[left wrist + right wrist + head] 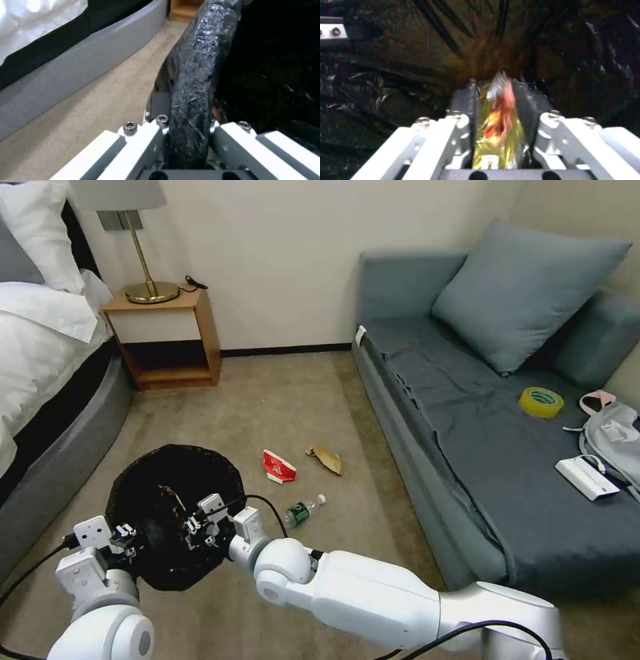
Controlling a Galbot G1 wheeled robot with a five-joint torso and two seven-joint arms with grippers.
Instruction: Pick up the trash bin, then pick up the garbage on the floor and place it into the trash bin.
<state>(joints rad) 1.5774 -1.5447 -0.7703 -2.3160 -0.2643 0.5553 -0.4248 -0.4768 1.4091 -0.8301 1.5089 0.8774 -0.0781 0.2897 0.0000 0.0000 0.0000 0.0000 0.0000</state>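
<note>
1. Now the round trash bin with the crinkly black plastic bag (160,480) is above the beige carpet floor (267,400), beside the bed (40,380).
2. Left pincer (186,140) is clamped on its rim.
3. Right pincer (496,100), inside the bin, is letting go of the gold-brown snack wrapper (498,120).
4. Flattened red-and-white carton (278,467), crumpled brown paper scrap (326,459) and small clear bottle with green label (303,511) lie on the carpet nearby.

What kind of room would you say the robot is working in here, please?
Most likely a hotel-style bedroom: a bed with white linen stands to the robot's left, a wooden nightstand with a brass lamp sits against the wall, and a grey sofa lines the right side of the carpeted floor.
</note>
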